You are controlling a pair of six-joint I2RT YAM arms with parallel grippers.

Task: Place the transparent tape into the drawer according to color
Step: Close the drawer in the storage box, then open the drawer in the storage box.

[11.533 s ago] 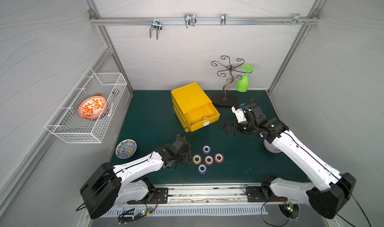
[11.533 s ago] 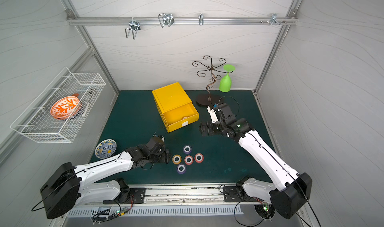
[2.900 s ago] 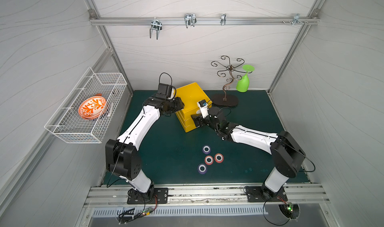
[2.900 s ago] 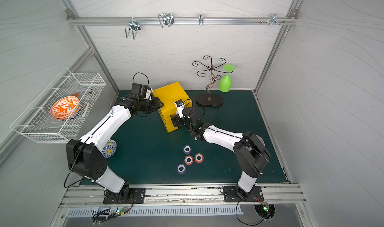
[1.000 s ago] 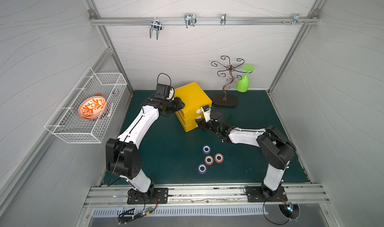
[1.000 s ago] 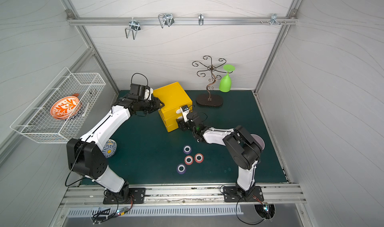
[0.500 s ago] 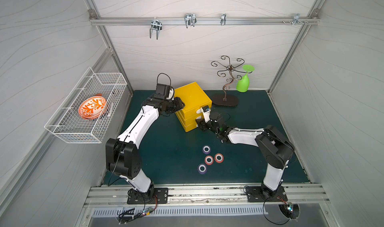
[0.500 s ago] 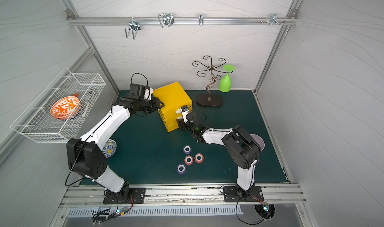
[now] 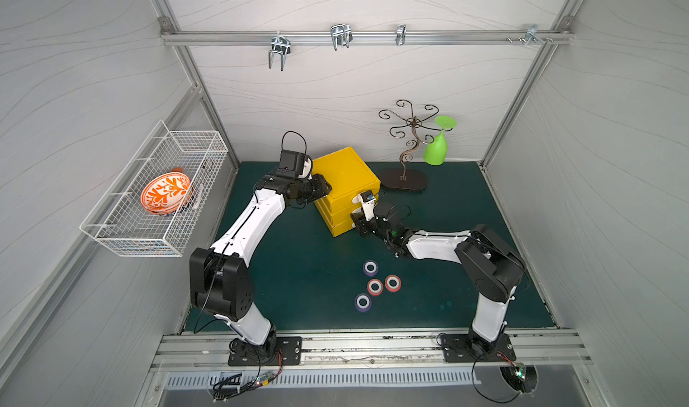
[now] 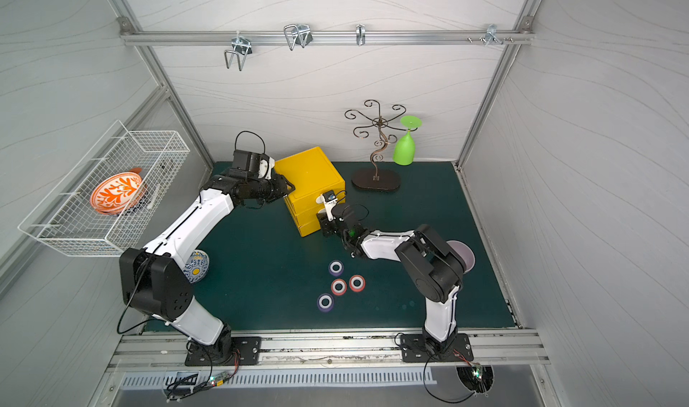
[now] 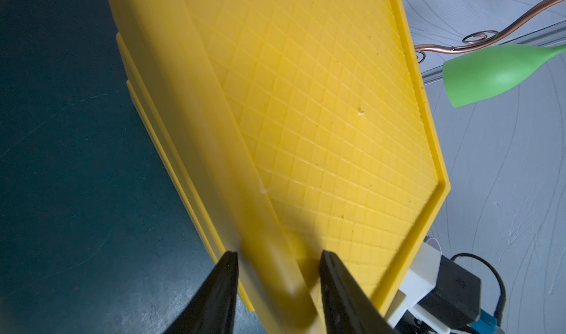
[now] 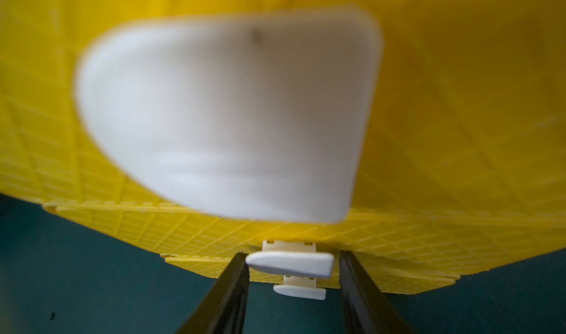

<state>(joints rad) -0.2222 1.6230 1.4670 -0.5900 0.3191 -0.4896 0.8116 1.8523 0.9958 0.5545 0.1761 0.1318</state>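
Your right hand (image 12: 293, 256) just narrowed about middle drawer tab (image 12: 289, 263), clamp unclear; left hand (image 11: 277, 252) pinches yellow box (image 11: 306, 103); opening likely next.

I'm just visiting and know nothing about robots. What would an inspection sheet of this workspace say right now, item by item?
Surface: dark green mat, flat.
Job's things: yellow box, all three drawers shut; two purple rolls and two red rolls lie loose on the mat; no orange-yellow roll in view.
Clutter: wire stand with a green glass hanging upside down; patterned dish; pale bowl behind the right arm.
Grippers: left gripper clamps the box's top edge; right gripper has its jaws on either side of the middle drawer's white handle, grip uncertain.
Cables: black loop on the left wrist; loose wires at the front rail.
Surroundings: wire basket holding an orange bowl; hook rail above.
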